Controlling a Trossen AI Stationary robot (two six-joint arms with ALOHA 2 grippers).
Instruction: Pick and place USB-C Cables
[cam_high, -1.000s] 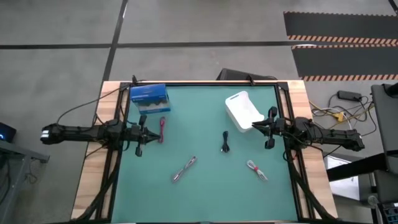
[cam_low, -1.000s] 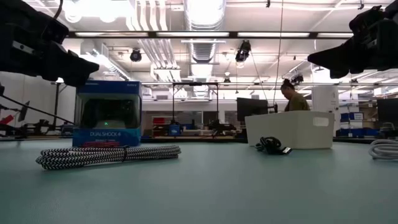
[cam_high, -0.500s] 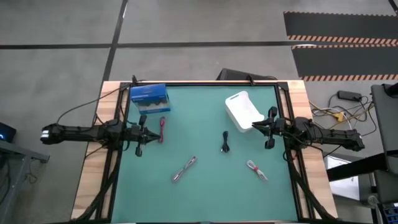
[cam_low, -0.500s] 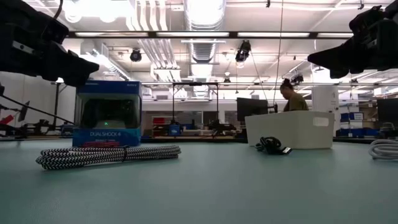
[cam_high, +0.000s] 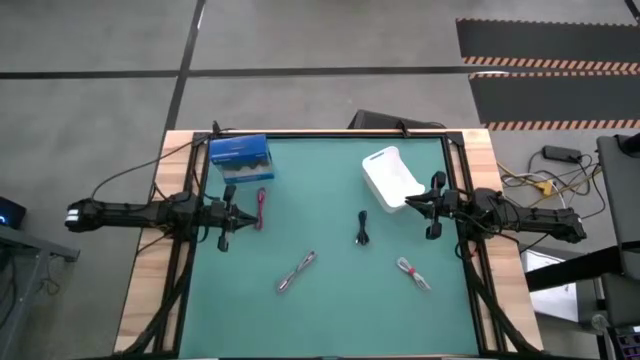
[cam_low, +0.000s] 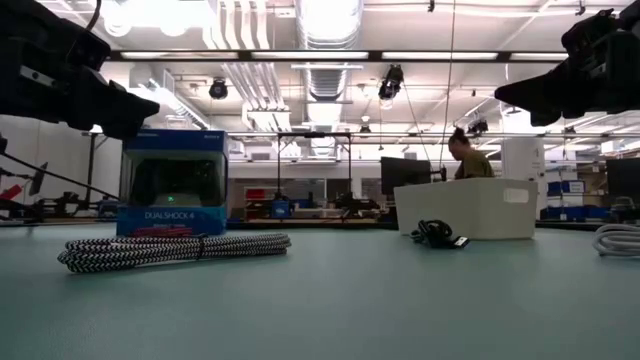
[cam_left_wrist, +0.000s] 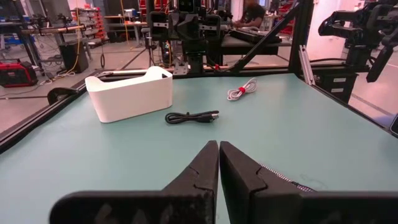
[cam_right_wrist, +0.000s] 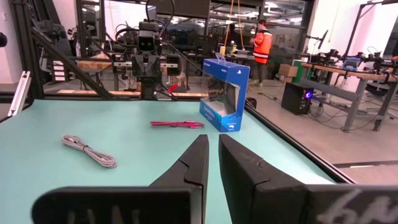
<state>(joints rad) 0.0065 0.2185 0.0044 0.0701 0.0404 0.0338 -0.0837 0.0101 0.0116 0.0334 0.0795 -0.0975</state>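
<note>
USB-C cables (cam_high: 297, 271) all lie loose on the green table (cam_high: 330, 310); the blue box (cam_low: 172, 183) reads "DUALSHOCK 4". Left gripper (cam_high: 226, 216) and right gripper (cam_high: 433, 206) hover at the sides, fingers clenched on nothing.

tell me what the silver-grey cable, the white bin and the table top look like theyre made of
Silver-grey cable: braided fabric sleeve, judging by its black-and-white woven fleck.
White bin: likely moulded plastic, smooth and matte, with rounded corners and a thin rim.
Table top: a smooth green mat or laminate with a faint sheen; which one is unclear. Bare wood shows at its side edges.
</note>
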